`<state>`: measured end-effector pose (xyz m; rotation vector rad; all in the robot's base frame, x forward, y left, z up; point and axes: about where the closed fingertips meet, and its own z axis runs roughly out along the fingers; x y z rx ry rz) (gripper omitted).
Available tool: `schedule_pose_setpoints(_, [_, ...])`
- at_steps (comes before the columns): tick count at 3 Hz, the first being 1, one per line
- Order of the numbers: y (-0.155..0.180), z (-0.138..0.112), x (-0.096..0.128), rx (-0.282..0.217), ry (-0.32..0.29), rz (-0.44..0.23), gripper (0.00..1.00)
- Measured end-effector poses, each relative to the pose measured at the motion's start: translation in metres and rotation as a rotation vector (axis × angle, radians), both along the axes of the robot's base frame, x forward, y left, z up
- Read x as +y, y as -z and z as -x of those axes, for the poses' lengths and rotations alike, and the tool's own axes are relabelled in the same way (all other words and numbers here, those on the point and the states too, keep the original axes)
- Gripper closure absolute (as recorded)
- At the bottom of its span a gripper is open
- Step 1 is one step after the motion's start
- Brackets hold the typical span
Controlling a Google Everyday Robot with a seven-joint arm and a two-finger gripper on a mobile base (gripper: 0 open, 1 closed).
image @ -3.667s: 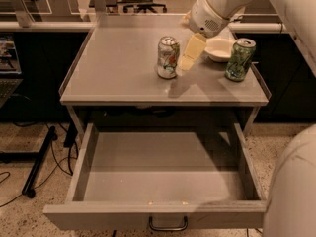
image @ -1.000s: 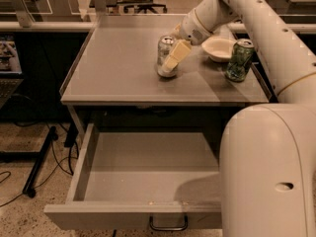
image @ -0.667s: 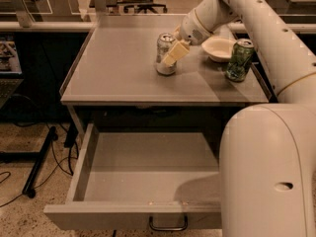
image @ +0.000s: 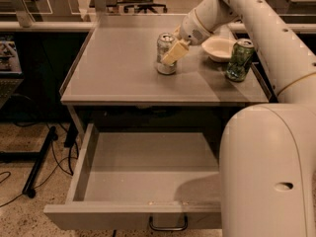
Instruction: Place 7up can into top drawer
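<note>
The gripper (image: 171, 55) is set against the upright 7up can (image: 163, 44), presumably for grasping; it is nearly closed and still closing; the top drawer (image: 133, 216) is pulled out below for receiving.

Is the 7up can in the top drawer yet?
No, the 7up can stands on the table with the gripper at it, above the open top drawer.

Hand (image: 171, 57) at 7up can (image: 164, 44), bowl (image: 220, 49) and green can (image: 239, 59) crowding right, top drawer (image: 129, 217) open below
</note>
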<state>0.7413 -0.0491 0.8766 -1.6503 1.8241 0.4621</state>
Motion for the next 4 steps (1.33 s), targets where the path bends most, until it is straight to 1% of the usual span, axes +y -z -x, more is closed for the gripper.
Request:
schedule_pose_setpoints(1, [0.0, 0.0, 0.001, 0.007, -0.003, 0.006, 1.0])
schedule_pose_setpoints(2, [0.001, 0.002, 0.008, 0.051, -0.019, 0.044, 1.0])
schedule_pose_setpoints(3, [-0.019, 0.016, -0.009, 0.063, 0.028, 0.043, 1.0])
schedule_pose_setpoints(4, [-0.054, 0.057, -0.033, 0.019, 0.121, -0.018, 1.0])
